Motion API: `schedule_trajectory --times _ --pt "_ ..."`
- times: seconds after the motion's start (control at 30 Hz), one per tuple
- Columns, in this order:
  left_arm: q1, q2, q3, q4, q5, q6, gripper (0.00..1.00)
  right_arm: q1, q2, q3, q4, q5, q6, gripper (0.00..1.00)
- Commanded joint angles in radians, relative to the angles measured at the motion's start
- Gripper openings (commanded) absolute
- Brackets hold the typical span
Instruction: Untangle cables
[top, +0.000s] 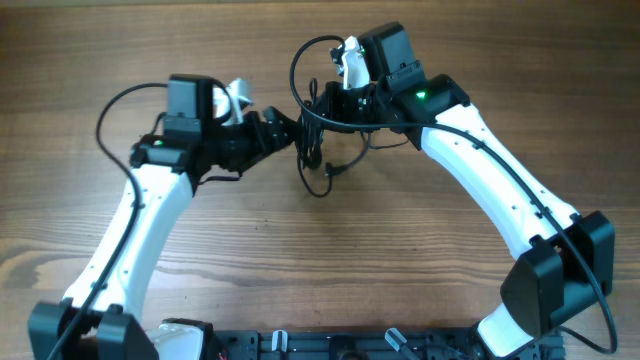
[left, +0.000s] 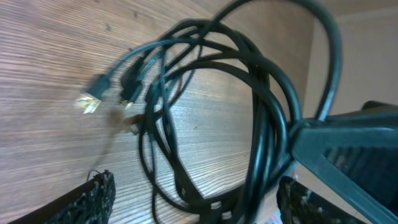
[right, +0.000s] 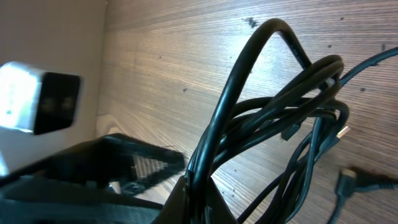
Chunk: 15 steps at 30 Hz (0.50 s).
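The cables (top: 315, 140) are a bundle of thin black cords held up off the wooden table at the back centre, with loops hanging down. My right gripper (top: 325, 105) is shut on the top of the bundle; in the right wrist view its jaws (right: 200, 190) pinch several strands (right: 267, 93). My left gripper (top: 287, 132) is right beside the bundle. In the left wrist view its fingers (left: 196, 186) are wide apart, with cable loops (left: 261, 124) passing between them close to the right finger. Small plug ends (left: 90, 102) hang free over the table.
The wooden table (top: 320, 250) lies under both arms. The right gripper's dark body (left: 348, 143) shows close in the left wrist view, and the left gripper's body (right: 93, 168) shows in the right wrist view. Thicker arm wires (top: 115, 110) loop off both wrists.
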Motion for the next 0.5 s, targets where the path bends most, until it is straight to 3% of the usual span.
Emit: schedule_trajectory --times 0.0,0.07,0.3,0.47 --pt "-0.058 0.068 0.001 0.048 -0.032 -0.002 0.81 -0.002 0.01 0.012 0.006 -0.072 -0.011 0.04" --pt "-0.06 0.085 0.001 0.069 -0.036 -0.003 0.75 -0.002 0.01 0.012 0.006 -0.092 -0.022 0.04" --pt "-0.057 0.097 0.001 0.086 -0.051 0.001 0.37 -0.002 0.01 0.012 0.01 -0.091 -0.027 0.04" --pt "-0.057 0.097 0.001 0.107 -0.051 0.001 0.36 -0.002 0.01 0.012 0.01 -0.147 -0.032 0.04"
